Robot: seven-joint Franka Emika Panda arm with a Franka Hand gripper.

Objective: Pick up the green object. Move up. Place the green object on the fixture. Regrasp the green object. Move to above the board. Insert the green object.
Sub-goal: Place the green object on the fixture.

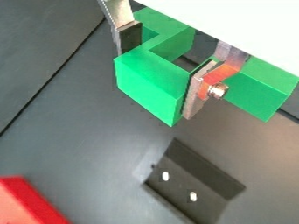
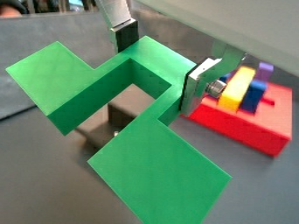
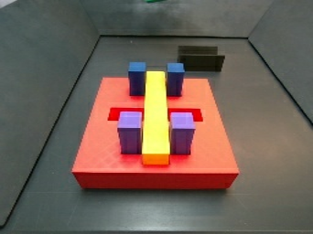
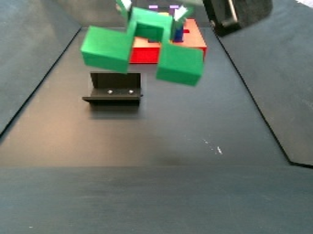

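Green plastic, a bright blocky piece (image 4: 145, 46) with two lower side arms, hangs clamped in your hand (image 1: 163, 63) above the dark L-shaped fixture (image 4: 113, 90). Beyond lies the flat red board (image 3: 154, 155) on the dark floor (image 4: 159, 155).

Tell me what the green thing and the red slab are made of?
The green object, held in the air by the tool, looks like plastic: flat, even colour, sharp edges, a soft matt sheen. The board looks like plastic too, smooth and evenly red. The tool's fingers look like bare metal, silvery and shiny.
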